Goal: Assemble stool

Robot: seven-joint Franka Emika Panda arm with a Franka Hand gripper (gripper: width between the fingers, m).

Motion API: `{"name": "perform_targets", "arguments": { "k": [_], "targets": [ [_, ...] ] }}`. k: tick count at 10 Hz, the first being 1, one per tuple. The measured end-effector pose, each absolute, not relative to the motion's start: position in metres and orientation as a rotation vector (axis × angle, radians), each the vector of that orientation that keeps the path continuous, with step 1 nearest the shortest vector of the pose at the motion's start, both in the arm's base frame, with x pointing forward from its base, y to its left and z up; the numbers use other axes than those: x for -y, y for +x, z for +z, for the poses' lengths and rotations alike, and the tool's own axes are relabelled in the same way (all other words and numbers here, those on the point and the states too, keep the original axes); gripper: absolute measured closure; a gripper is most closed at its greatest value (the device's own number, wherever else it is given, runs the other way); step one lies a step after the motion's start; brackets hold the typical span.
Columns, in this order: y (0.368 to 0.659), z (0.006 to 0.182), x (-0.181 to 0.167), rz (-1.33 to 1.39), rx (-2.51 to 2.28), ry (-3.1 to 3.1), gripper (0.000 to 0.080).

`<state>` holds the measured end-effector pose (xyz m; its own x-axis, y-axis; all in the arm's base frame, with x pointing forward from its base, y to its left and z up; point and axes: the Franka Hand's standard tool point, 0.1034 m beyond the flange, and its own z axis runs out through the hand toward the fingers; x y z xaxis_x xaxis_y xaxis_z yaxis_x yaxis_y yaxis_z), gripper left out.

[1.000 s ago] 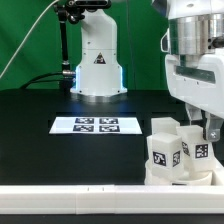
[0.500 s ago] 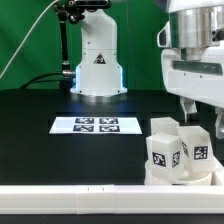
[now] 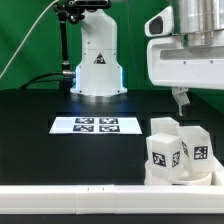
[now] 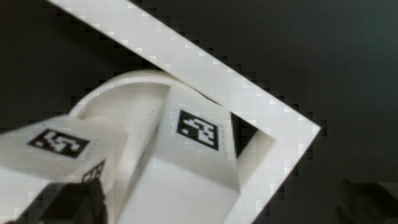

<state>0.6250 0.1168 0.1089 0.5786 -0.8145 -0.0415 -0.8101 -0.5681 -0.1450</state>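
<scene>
The stool parts (image 3: 176, 150) stand clustered at the exterior view's right front: short blocky white legs with black-and-white tags, upright on a low white piece (image 3: 180, 179). My gripper (image 3: 200, 102) hangs above and just behind them, clear of them, open and empty. One dark finger (image 3: 182, 100) shows; the other is cut off by the frame edge. In the wrist view I look down on two tagged white legs (image 4: 199, 127) (image 4: 59, 142), with a dark finger (image 4: 75, 195) at each lower corner.
The marker board (image 3: 95, 125) lies flat at the table's middle. The robot's base (image 3: 97, 60) stands behind it. A long white bar (image 3: 70, 196) runs along the front edge; it bends into a corner (image 4: 267, 105) around the parts in the wrist view.
My gripper has risen a little, from beside the legs' tops to just above them. The legs have stayed in place.
</scene>
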Motion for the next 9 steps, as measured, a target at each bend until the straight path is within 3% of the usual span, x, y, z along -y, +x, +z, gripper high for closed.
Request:
{"name": "perform_targets", "arguments": {
  "k": [9],
  "targets": [
    [0.6276,0.1053,-0.1126,-0.108,0.005,-3.113,0.0151]
  ]
}}
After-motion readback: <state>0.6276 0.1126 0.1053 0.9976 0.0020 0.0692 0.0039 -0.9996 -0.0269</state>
